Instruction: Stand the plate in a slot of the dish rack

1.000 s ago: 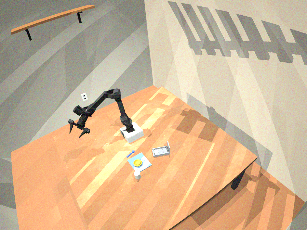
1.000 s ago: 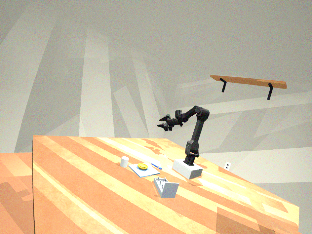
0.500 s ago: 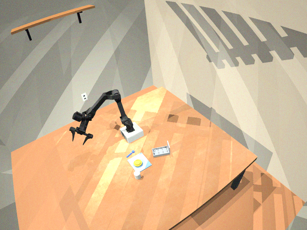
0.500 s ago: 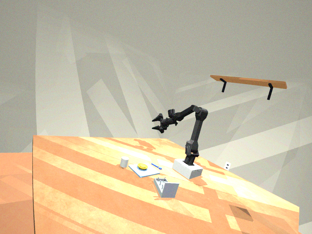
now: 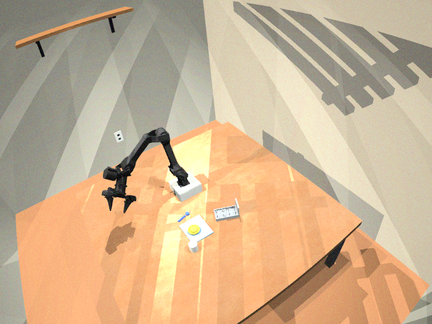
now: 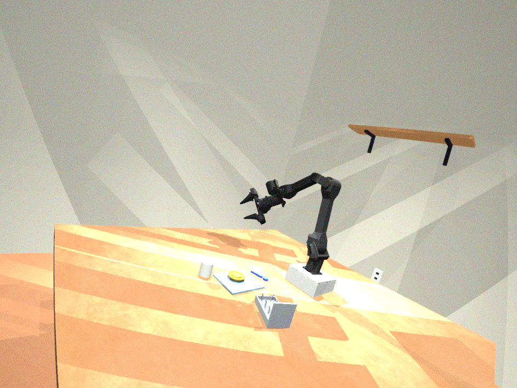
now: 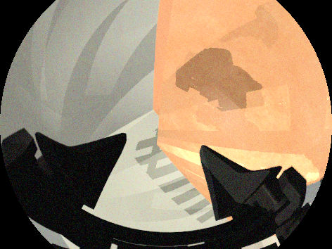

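Observation:
The plate (image 5: 193, 229) (image 6: 236, 275) is small, round and yellow. It lies flat on a square pale blue and white mat (image 5: 205, 230) (image 6: 246, 287). The dish rack (image 5: 227, 219) (image 6: 281, 315) is a grey tray with several thin rails and one tall end panel. It stands beside the mat, and no plate shows in its slots. My gripper (image 5: 117, 211) (image 6: 242, 210) (image 7: 164, 143) is open and empty. It hangs high above the table, well off to the side of the plate and the rack. The wrist view shows neither of them.
A white cup (image 5: 192, 246) (image 6: 205, 269) stands at one corner of the mat. A blue spoon-like utensil (image 5: 182, 218) (image 6: 256, 274) lies beside the mat, on the side toward the arm's white base block (image 5: 190, 192) (image 6: 304, 282). A wooden shelf (image 5: 74, 24) (image 6: 413, 134) is on the wall.

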Available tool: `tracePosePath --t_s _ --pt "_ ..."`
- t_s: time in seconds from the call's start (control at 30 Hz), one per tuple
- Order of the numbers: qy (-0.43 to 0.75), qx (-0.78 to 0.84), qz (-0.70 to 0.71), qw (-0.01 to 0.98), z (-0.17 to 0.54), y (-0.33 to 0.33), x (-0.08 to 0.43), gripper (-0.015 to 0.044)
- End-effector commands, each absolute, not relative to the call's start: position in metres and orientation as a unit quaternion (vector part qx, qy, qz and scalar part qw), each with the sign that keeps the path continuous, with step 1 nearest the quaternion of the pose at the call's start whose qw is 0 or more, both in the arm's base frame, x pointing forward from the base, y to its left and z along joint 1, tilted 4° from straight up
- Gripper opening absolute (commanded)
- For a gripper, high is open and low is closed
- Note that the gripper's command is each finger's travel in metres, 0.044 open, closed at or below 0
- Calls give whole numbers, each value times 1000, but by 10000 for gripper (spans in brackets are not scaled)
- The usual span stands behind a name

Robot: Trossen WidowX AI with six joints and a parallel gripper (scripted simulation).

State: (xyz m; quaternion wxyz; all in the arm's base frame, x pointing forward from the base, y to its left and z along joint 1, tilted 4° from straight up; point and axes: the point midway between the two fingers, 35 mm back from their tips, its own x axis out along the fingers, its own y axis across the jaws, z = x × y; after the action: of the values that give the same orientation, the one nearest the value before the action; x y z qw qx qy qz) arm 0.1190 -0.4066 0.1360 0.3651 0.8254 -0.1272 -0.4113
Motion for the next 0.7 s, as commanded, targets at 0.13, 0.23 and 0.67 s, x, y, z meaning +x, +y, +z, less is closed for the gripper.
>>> tracePosePath --t_s 0.13,0.23,0.67 --pt "-47 803 -418 422 126 -391 157 400" --pt "-19 794 -420 439 121 -385 168 400" --pt "106 740 -419 516 103 -353 215 400"
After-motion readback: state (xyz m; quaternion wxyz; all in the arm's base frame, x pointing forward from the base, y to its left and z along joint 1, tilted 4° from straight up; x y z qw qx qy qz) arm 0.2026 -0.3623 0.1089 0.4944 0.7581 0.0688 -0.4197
